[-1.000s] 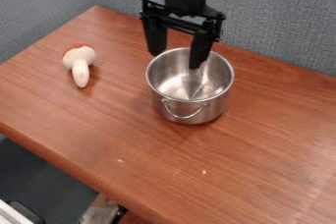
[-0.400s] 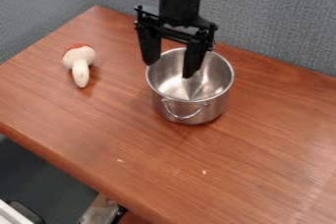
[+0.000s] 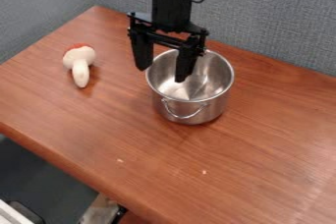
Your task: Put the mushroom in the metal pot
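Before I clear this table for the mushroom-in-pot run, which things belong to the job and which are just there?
Part of the job:
- mushroom, lying on the table's left side
- metal pot, upright near the middle
- gripper, jaws open at the pot's left rim

Just there:
- wooden table
- grey wall behind

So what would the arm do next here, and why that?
Probably swing toward the left of the picture, to the mushroom. The hand hangs open and empty over the rim of the metal pot, one finger outside it and one over its mouth, while the mushroom lies apart on the table, untouched. It has to be picked up first.
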